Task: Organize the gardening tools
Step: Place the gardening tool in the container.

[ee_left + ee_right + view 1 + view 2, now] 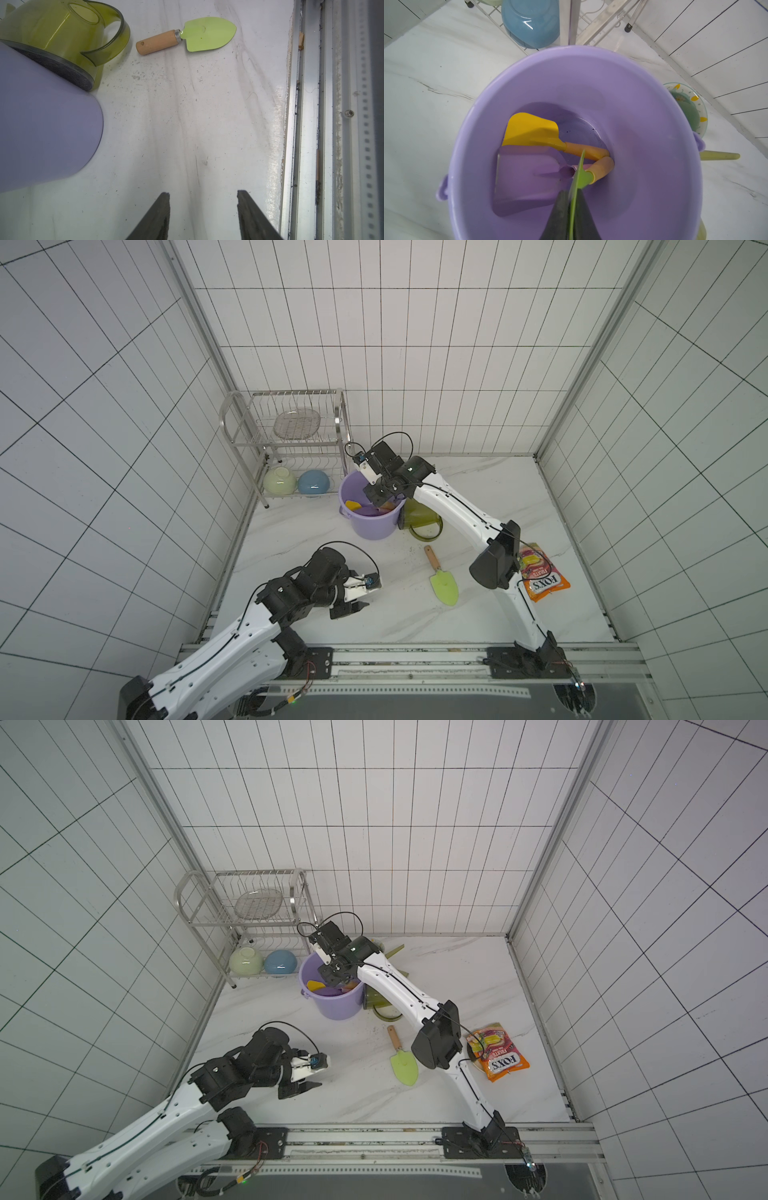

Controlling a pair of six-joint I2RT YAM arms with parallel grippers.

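Over the purple bucket [591, 52], at about 11 o'clock on the desk [478, 497] in both top views, the right tool [572, 192] pinched the edge-on blade of the bright green trowel [580, 176], jaws narrow. Its tan-orange handle reached down among the yellow trowel [531, 128] and purple trowel [527, 176] lying on the bucket floor. At the bucket's 3 o'clock the olive watering can [52, 31] lay on its side just beside it, the pale green trowel [207, 34] lay flat at 5 o'clock with wooden handle toward 12, and at the desk's 7 o'clock the left tool [202, 199] hung low, jaws moderately apart, nothing between.
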